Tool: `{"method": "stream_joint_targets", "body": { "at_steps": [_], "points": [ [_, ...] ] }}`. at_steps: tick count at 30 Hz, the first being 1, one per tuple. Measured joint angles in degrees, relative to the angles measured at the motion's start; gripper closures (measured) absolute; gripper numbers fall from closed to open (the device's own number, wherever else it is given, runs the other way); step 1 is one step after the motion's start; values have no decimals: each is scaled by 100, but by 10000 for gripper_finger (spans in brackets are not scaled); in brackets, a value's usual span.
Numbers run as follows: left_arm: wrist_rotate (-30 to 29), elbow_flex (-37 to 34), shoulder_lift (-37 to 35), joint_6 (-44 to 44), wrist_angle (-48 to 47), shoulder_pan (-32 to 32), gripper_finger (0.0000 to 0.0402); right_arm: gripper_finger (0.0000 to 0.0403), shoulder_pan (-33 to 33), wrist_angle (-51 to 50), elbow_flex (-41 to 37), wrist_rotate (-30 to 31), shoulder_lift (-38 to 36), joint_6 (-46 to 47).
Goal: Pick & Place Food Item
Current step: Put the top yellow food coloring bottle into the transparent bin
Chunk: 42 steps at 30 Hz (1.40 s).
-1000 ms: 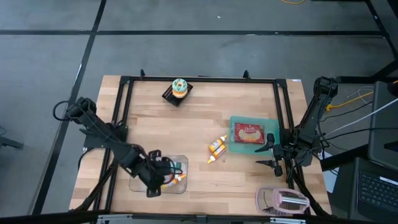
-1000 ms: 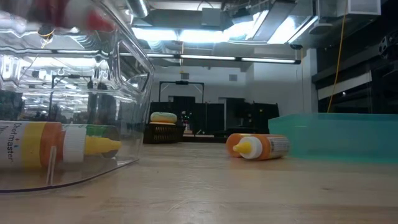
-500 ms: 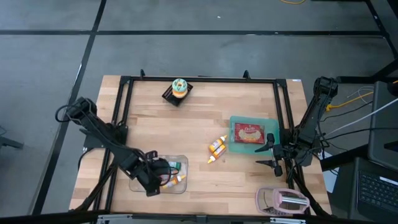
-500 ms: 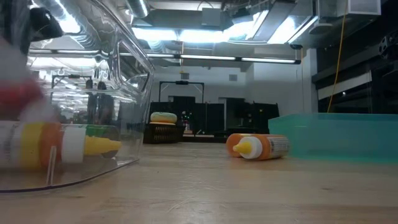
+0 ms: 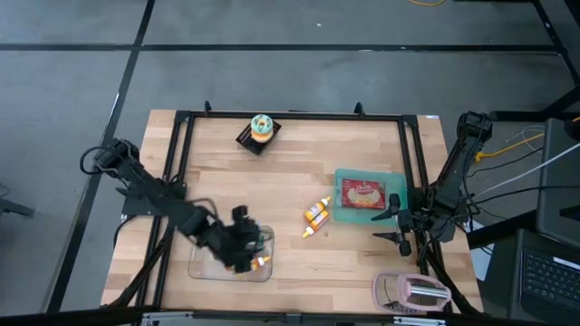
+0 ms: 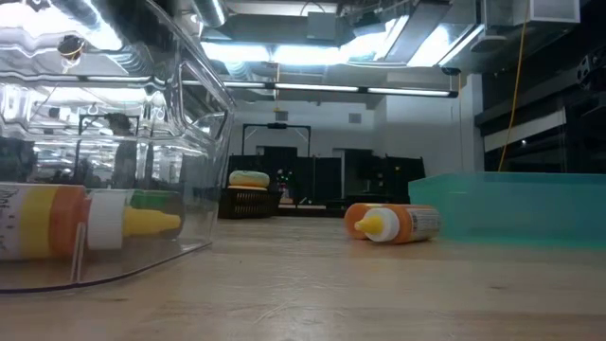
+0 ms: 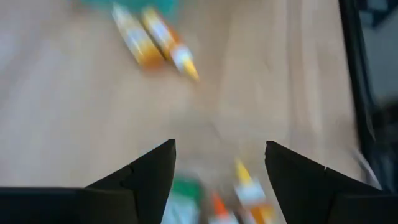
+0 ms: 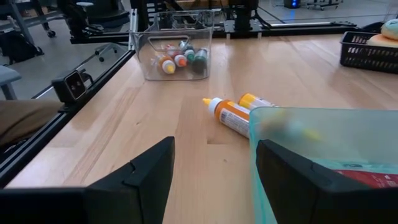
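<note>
My left pincer (image 5: 243, 249) hangs spread and empty over the clear bin (image 5: 201, 268) at the near left, several bottles (image 8: 177, 59) inside, two bottles (image 5: 316, 215) left mid-surface.

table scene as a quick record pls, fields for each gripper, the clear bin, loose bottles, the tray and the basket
left gripper: open, over the clear plastic bin, holding nothing
right gripper: open, empty, waiting at the table's right edge
clear plastic bin: near front left, small orange-and-yellow squeeze bottles lying inside
loose bottles: two orange squeeze bottles lying mid-table, beside the tray
teal plastic tray: right of centre, red-labelled packet inside
black wire basket: far edge, doughnut-like toy in it
</note>
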Motion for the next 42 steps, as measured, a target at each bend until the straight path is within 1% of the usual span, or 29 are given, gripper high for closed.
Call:
{"method": "stream_joint_targets", "body": {
  "at_steps": [3,6,10,13,18,20,24,26,29,31,35,38,42],
  "points": [
    [-181,0,0,790,741,489,159,179,0,0,0,27,0,0],
    [-25,0,0,1303,1374,1081,158,179,-2,-2,0,27,0,0],
    [563,11,144,1620,1854,1877,160,179,-2,-13,0,27,1,2],
    [1118,9,479,1780,2256,2290,160,179,-2,-20,0,27,0,11],
    [2154,28,1316,2008,3885,2579,160,179,-2,-20,0,27,1,15],
    [2344,181,1683,2010,4099,2652,160,179,-2,-17,0,25,0,15],
    [2112,657,2374,2016,3529,2839,160,179,-2,-20,0,25,0,15],
    [2112,886,2711,2008,3315,2924,160,179,-2,-19,0,25,0,15],
    [2080,1165,3080,1927,3140,2985,160,179,-2,-21,0,25,1,15],
    [1947,1354,3253,1904,2974,2994,160,179,-2,-22,0,25,0,15],
    [1597,1634,3436,1864,2371,3040,160,179,-1,-31,0,24,0,13],
    [1380,1716,3471,1778,2135,3080,160,179,0,-31,0,23,1,15],
    [1384,1711,3477,1706,1961,3174,160,179,-1,-26,0,23,0,16]
  ]
}}
